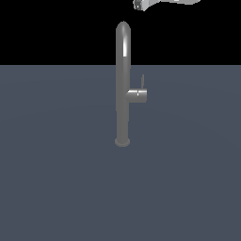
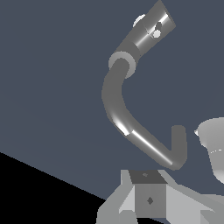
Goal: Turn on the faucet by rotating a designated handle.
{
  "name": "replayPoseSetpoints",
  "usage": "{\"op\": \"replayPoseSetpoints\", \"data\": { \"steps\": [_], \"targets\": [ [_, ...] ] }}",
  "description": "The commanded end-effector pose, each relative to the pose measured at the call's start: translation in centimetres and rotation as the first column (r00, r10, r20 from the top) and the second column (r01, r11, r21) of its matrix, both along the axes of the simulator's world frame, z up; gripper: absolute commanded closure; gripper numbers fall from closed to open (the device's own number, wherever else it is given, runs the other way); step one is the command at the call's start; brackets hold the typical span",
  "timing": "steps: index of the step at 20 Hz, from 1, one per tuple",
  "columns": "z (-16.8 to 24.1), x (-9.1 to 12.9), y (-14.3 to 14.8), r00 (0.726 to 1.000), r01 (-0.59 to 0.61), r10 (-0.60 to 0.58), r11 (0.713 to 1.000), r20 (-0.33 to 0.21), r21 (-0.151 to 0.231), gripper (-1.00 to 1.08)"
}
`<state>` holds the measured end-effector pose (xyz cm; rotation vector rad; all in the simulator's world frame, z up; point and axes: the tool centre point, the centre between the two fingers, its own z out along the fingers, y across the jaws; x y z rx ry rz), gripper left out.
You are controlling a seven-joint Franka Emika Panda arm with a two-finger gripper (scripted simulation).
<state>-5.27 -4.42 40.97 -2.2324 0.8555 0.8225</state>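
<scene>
Spreading across the lower part of the exterior view, the flat blue-grey table (image 1: 56, 188) carries everything, with plain black behind it. Upright near its middle stands the faucet (image 1: 123, 84), a tall slim grey pipe with a rounded arched top and a small round base flange resting on the table. From the wrist view the same faucet (image 2: 114, 94) is seen from above, its arch curving round to a downturned spout end.

Partway up the pipe, a stubby cylinder (image 1: 137, 95) juts out toward the exterior view's right. At its outer end the handle (image 1: 142, 81), a thin short rod, points straight up, close beside the main pipe but not touching it. In the wrist view the cylinder (image 2: 148, 30) shows its long side, and the handle itself is too small to make out clearly there.

Only a pale piece of the end effector (image 1: 141, 4) shows at the top edge of the exterior view, above the faucet's arch and well apart from the handle. In the wrist view its grey body (image 2: 151, 199) sits at the picture's edge, touching nothing; whether its fingers are spread or pressed together, I cannot tell.
</scene>
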Motion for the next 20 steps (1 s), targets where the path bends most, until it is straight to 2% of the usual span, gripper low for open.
{"op": "replayPoseSetpoints", "data": {
  "steps": [1,6,10,15,20],
  "targets": [
    [-1.2,1.2,-0.5,0.997,0.053,-0.05,0.997,-0.05,0.053,1.08],
    [-3.8,3.3,-1.3,0.977,0.166,-0.143,0.975,-0.157,0.149,1.08],
    [-6.2,4.7,-1.9,0.946,0.263,-0.207,0.94,-0.25,0.216,1.08],
    [-9.5,6.2,-2.5,0.887,0.39,-0.274,0.875,-0.372,0.285,1.08],
    [-12.4,7.1,-2.7,0.821,0.497,-0.314,0.804,-0.476,0.327,1.08]
  ]
}}
